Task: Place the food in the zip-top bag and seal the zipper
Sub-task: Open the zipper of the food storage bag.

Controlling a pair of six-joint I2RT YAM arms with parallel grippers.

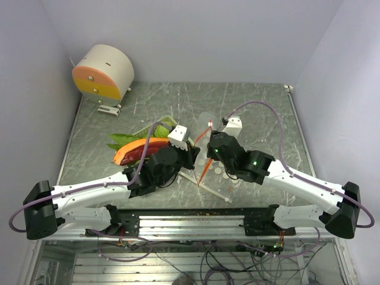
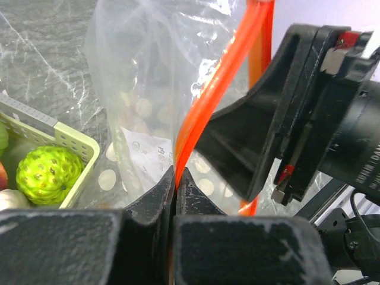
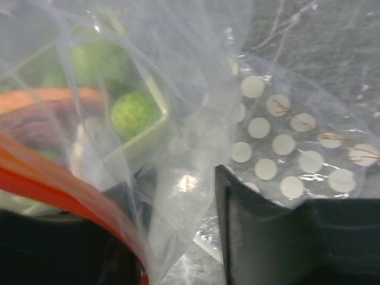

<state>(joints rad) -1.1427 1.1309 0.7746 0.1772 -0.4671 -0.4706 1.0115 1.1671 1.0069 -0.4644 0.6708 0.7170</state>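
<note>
Closest to the lens is the left gripper (image 2: 176, 178), jaws pressed together on the orange zipper strip (image 2: 219, 89). My guess is that's to hold the bag's mouth up and steady. The right gripper (image 3: 181, 196) has its fingers (image 3: 237, 214) apart with a fold of bag film between them, not pinching yet. It's probably going for the other lip to spread the mouth.

Big to small: on the table (image 1: 261, 107), the zip-top bag (image 2: 142, 71) sits mid-table toward the near edge. No food in it that I can see. The pale-green basket (image 1: 161, 126), just left of the bag, holds bumpy green balls (image 2: 47, 175). The carrot (image 1: 139, 149) lies across the basket. The white dots (image 3: 259, 127) are on a separate clear sheet on the table; the bag has a small printed patch (image 2: 145, 155), too tiny to read.
</note>
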